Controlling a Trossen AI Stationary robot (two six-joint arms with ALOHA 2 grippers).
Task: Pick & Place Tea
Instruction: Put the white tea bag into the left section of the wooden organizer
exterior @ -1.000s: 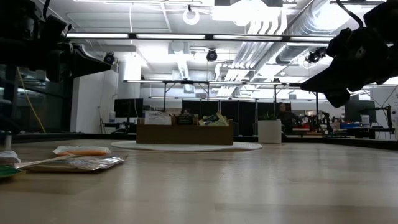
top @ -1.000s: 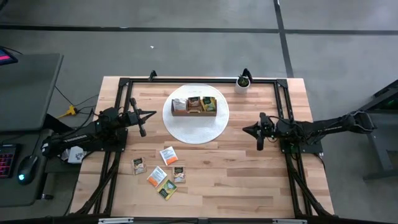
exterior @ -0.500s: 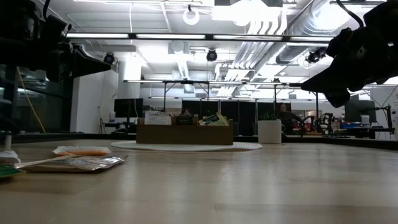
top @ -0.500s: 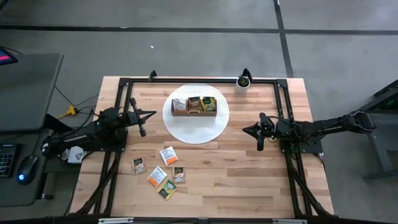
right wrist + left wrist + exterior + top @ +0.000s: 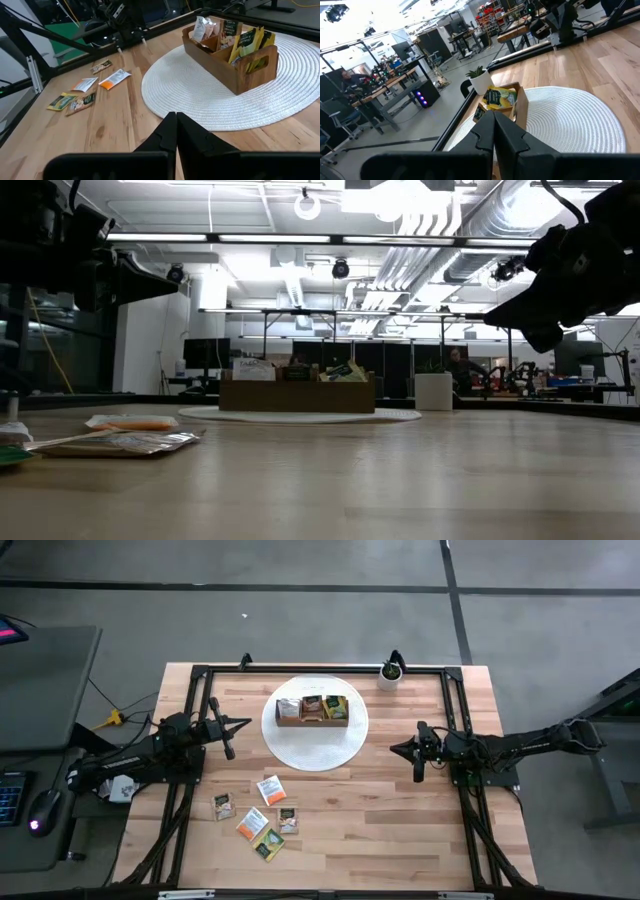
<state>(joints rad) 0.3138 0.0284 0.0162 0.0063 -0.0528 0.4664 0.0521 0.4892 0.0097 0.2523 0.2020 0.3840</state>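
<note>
While both arms hung above the table (image 5: 400, 830), each tool — left (image 5: 229, 752), right (image 5: 417, 776) — was closed, empty; five tea sachets (image 5: 262, 817) lay loose.

A wooden box (image 5: 313, 711) sits on a round white mat (image 5: 315, 744); potted plant (image 5: 390, 674) nearby.

Seen from above, the only change lies off the wooden table (image 5: 400, 830), on the surface beside its left side. The small dark computer mouse (image 5: 38, 812) there has a lit spot that glowed teal a second ago, then blue, and now shows violet. Next to it, at the picture's edge, the dark backlit keyboard (image 5: 8, 798) glowed red a second ago, went dim half a second ago, and now shows a faint bluish light.
</note>
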